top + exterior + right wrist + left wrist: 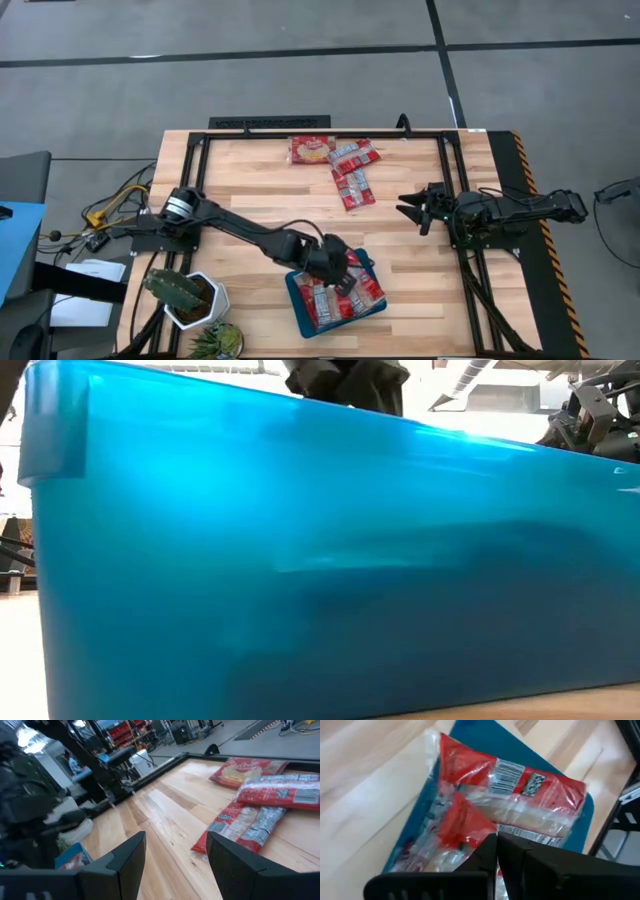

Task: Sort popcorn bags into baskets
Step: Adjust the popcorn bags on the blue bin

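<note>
In the high view the left gripper (pixel 338 272) is low over the teal tray (pixel 296 296), which sits in the lower middle of the frame with several red bags (pixel 350 298) piled in it. The left wrist view shows its fingers (pixel 515 855) pressed together, tips among the crinkled packets (pixel 510 790) in the tray (pixel 470 732); I cannot tell whether a bag is pinched between them. The right gripper (pixel 408 208) hangs at the right of centre with fingers (pixel 127 852) part open and nothing between them. More bags (pixel 336 160) lie on the table (pixel 250 190) at upper centre: a wider one with a yellow picture (pixel 312 148) and narrower ones beside it. In the low view the tray wall (pixel 300 560) fills the frame. A cactus pot (pixel 185 297) stands at lower left.
</note>
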Robot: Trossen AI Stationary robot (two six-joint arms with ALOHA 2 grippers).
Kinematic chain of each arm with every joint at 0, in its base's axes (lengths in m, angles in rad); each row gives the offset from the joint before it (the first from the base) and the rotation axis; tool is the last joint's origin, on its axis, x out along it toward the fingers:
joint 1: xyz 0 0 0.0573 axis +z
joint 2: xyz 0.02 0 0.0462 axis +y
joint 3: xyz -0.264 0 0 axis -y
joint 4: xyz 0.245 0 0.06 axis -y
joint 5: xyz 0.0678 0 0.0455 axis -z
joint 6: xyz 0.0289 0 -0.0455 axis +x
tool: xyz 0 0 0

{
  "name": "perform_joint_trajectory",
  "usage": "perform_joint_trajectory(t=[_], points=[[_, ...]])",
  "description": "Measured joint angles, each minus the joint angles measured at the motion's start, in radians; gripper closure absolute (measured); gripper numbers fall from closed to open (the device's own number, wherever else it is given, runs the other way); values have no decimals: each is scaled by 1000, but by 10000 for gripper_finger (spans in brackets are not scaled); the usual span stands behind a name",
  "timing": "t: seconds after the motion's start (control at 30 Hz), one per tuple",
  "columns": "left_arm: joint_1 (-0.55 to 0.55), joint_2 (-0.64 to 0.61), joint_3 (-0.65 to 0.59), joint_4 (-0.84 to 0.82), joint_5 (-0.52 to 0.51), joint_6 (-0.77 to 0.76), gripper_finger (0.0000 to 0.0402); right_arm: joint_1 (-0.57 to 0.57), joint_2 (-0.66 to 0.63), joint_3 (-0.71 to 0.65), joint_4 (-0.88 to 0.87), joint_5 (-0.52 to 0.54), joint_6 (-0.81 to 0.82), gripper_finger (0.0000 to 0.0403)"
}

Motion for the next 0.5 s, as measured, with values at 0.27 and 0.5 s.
perform_joint_trajectory(t=[0.27,0.5], points=[[-22,6,2,-158,-12,-27,401,0,7,0,0,0,0,168],[-43,24,1,-210,29,-91,401,0,7,0,-1,0,-1,168]])
